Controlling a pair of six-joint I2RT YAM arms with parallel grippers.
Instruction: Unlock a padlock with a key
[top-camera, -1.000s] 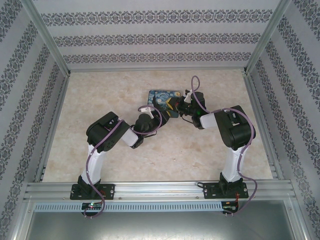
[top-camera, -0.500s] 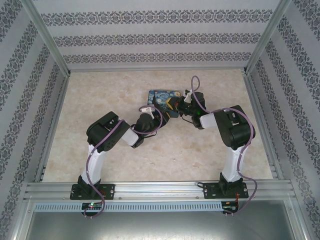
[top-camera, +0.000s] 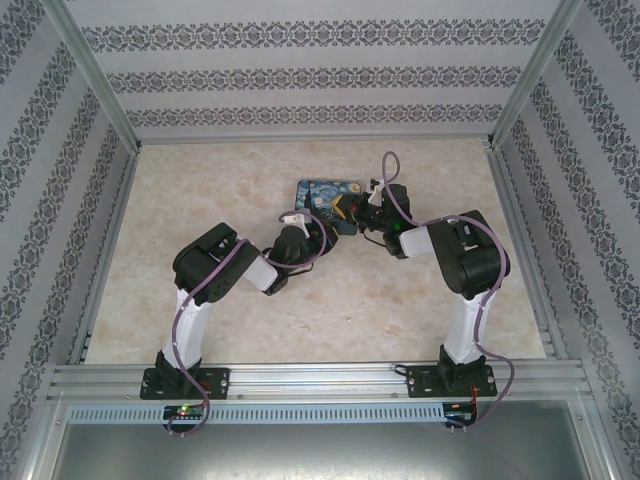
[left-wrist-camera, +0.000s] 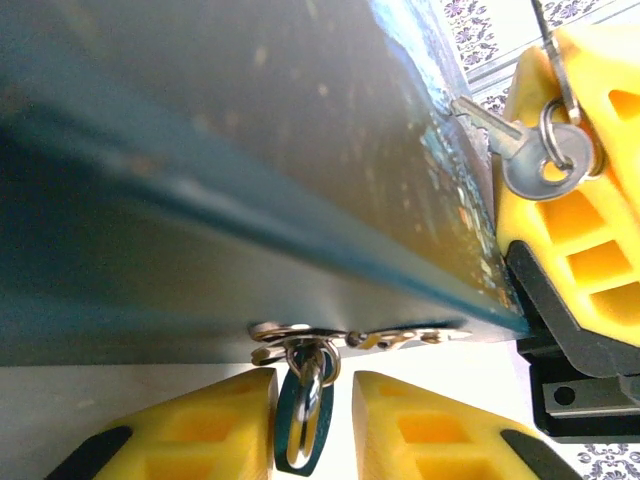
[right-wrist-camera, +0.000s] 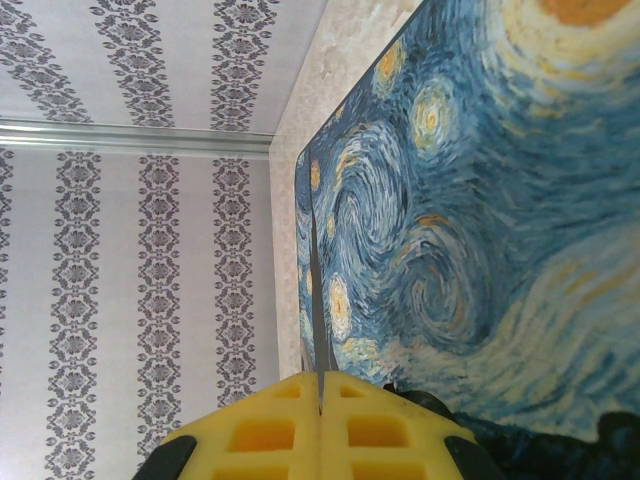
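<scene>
Barely anything is changing since a second ago: both arms are keeping their poses at the tin, the left wrist nudging only a trace. Right gripper (right-wrist-camera: 320, 380) jaws are pressing together on one key (right-wrist-camera: 318, 300), seen edge-on as a thin dark sliver sticking out toward 12 o'clock beside the tin's (right-wrist-camera: 480, 250) left edge. Left gripper (left-wrist-camera: 313, 380) jaws are standing slightly apart with one small padlock hanging between them; whether they are pinching it is unclear. At 12 o'clock of that padlock, small metal links (left-wrist-camera: 400, 337) are lying along the tin's lower edge, too blurred to identify. At 2 o'clock the key's silver head is carrying a ring (left-wrist-camera: 548, 128). One tin is sitting on the table (top-camera: 200, 200), the right gripper at its 3 o'clock, the left at its 7 o'clock. Both wrist views are cutting the tin off.
</scene>
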